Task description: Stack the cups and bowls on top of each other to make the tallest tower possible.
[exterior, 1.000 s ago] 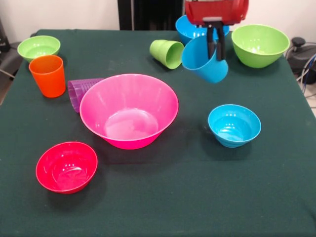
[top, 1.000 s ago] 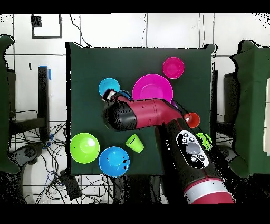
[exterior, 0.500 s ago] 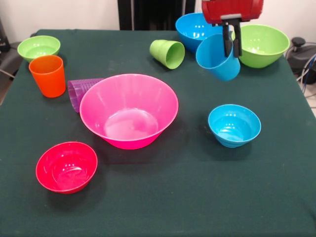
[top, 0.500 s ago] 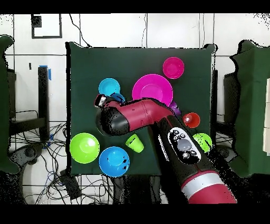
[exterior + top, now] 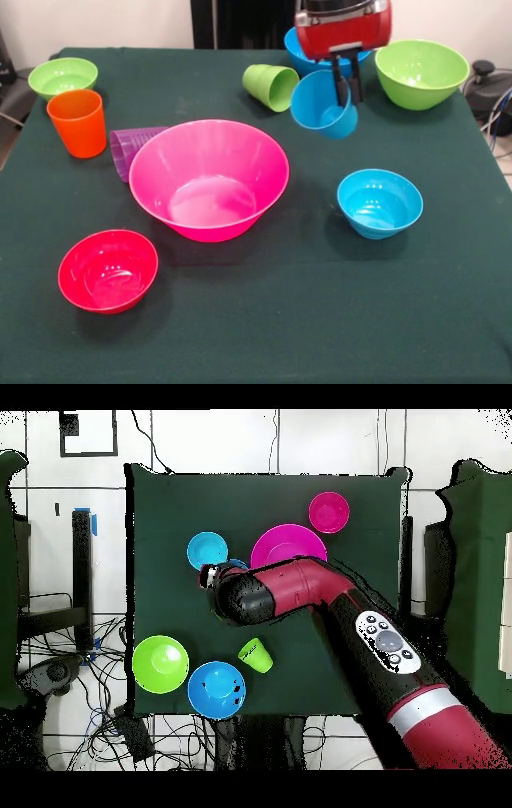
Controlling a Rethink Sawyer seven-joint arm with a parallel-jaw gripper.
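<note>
My gripper hangs above the table's far side, shut on the rim of a light blue cup. The cup is tilted, its mouth facing the camera. It hangs between the lying light green cup and the medium green bowl, off the table. The large pink bowl stands empty in the middle. The small light blue bowl is below the gripper. The red bowl, orange cup, lying purple cup and small green bowl are to the left. In the overhead view my gripper sits beside the pink bowl.
A medium blue bowl stands behind the gripper, partly hidden. In the overhead view the arm crosses the table and hides the orange and purple cups. The green bowl and blue bowl are near the robot's edge.
My gripper first moved with the blue cup toward the medium green bowl, then swung back left toward the light green cup. The cup's mouth now faces the camera more. All other pieces stayed put.
</note>
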